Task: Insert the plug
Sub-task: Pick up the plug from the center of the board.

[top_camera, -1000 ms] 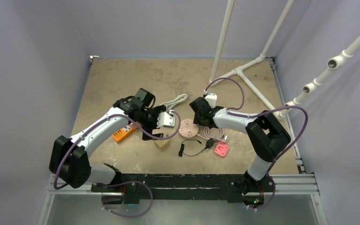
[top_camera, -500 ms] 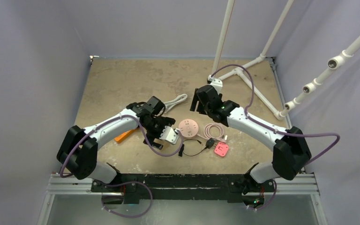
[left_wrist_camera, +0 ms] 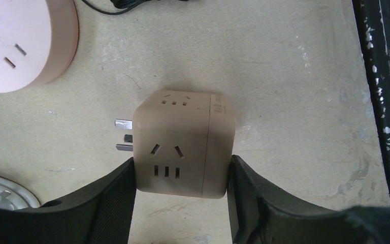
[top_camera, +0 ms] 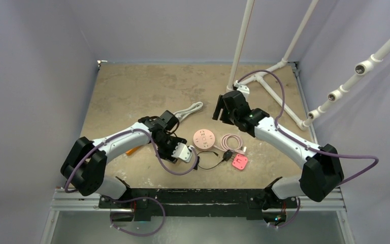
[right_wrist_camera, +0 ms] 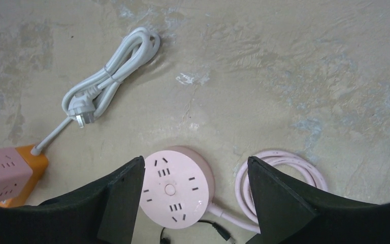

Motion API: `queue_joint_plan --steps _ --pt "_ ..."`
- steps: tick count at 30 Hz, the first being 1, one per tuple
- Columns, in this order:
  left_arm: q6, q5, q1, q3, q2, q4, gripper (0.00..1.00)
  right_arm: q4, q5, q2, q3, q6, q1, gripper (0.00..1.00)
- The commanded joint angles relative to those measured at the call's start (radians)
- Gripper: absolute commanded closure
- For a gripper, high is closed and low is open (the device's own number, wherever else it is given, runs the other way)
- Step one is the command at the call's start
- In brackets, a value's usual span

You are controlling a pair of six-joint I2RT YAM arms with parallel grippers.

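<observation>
A beige cube adapter (left_wrist_camera: 183, 145) with metal prongs (left_wrist_camera: 123, 136) pointing left lies on the table. My left gripper (left_wrist_camera: 181, 162) is closed on it, one finger close against each side of the cube's near half. In the top view the left gripper (top_camera: 175, 151) hides the cube. The round pink power strip (top_camera: 203, 138) lies just right of it, sockets up, and shows in the right wrist view (right_wrist_camera: 176, 185). My right gripper (right_wrist_camera: 195, 162) is open and empty, raised behind the pink strip (top_camera: 222, 108).
A coiled pink cable (top_camera: 231, 141) and a black cable (top_camera: 210, 162) lie by the strip. A small red-pink adapter (top_camera: 240, 162) sits near the front. A white cord (top_camera: 189, 109) and an orange power strip (top_camera: 132, 150) lie to the left. A white pipe frame (top_camera: 264, 81) stands back right.
My left gripper came down toward the near side and now grips the cube. My right arm lifted up from the pink strip.
</observation>
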Motion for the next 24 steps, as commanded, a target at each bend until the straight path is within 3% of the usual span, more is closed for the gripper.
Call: queue_joint_plan --steps 1,3,8,15,18,24 --pt "-0.183 0.041 -0.005 0.005 -0.088 0.057 0.84 0.017 -0.061 -0.021 0.034 -0.004 0.0 0.24" --pt "-0.291 0.052 -0.003 0.026 -0.139 0.074 1.0 0.034 -0.092 -0.03 0.041 0.0 0.0 0.23" --pt "-0.604 0.053 0.005 0.088 -0.293 0.158 1.0 0.078 -0.153 -0.05 0.109 0.013 0.0 0.17" --pt "-1.0 -0.017 0.004 0.142 -0.376 0.312 1.0 0.243 -0.317 -0.157 0.134 0.052 0.002 0.06" --pt "-1.081 -0.045 0.004 0.157 -0.381 0.366 1.0 0.308 -0.359 -0.196 0.107 0.094 0.018 0.01" --pt "-1.124 -0.1 0.026 0.222 -0.331 0.396 1.0 0.308 -0.344 -0.176 0.126 0.109 0.095 0.01"
